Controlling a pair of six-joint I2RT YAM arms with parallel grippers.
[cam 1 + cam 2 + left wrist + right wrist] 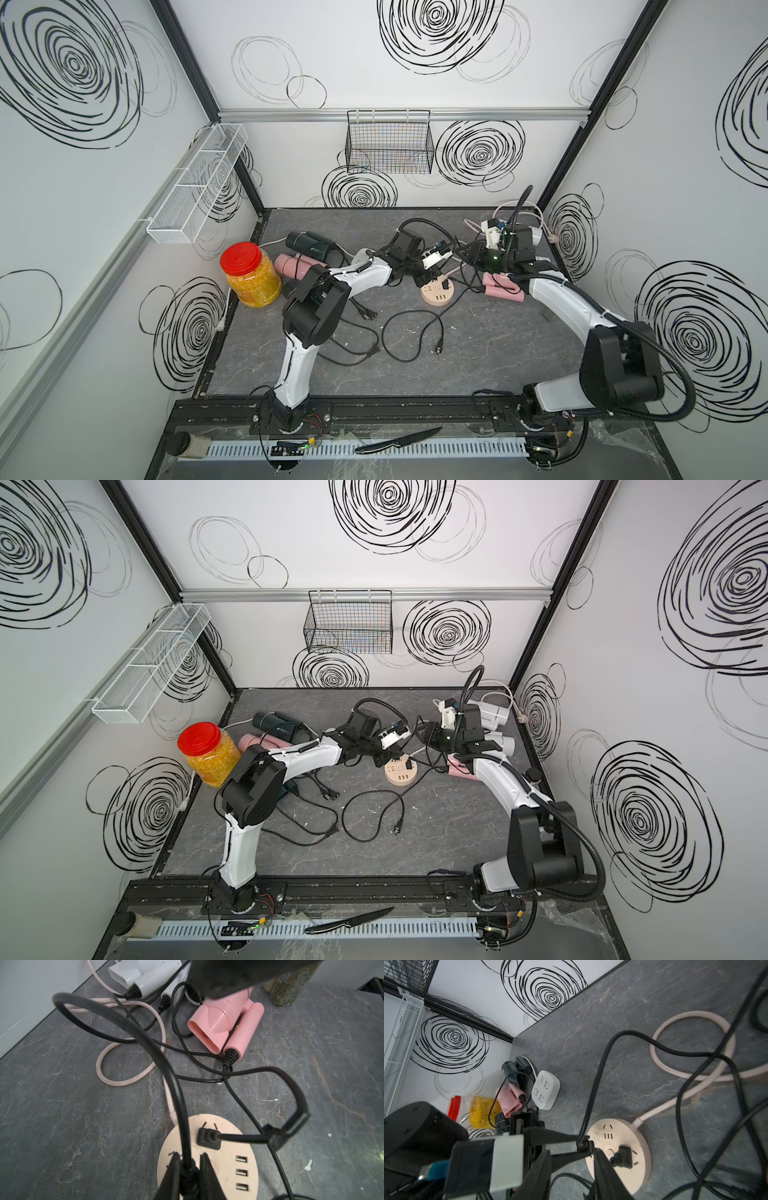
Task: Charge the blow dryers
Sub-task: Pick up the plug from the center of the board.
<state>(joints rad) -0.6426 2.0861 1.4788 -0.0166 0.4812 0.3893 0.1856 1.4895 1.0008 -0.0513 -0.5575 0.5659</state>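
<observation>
1. The left gripper [190, 1159] sits at the bottom centre of the left wrist frame. It is clamped on a black plug [188, 1169], and the cord rises straight up the frame from its jaws.
2. The coming move turns on how the plug lies against the round socket hub [224, 1164]. The plug hangs over the hub's lower-left part in this frame. We judge its long axis to be roughly square to the hub face. The fingers hide the prongs, so we cannot tell how they line up with a slot.
3. A seated plug [208, 1139] already occupies one socket, just up and right of the held one, near it but apart.
4. The right gripper [572, 1153] is at the bottom centre of the right wrist frame, partly spread with nothing between its fingers, just beside the hub. The left arm is nearer to the job, since it has the plug.
5. A pink dryer [224, 1026] lies at upper centre of the left wrist frame, well apart from the hub, with its handle folded alongside. The white dryers [143, 976] are at the top left.
6. In a top view, another pink dryer [291, 266] and a dark dryer [305, 243] lie at centre left beside the red-lidded jar [249, 276].
7. We cannot trace which dryer the held cord belongs to.
</observation>
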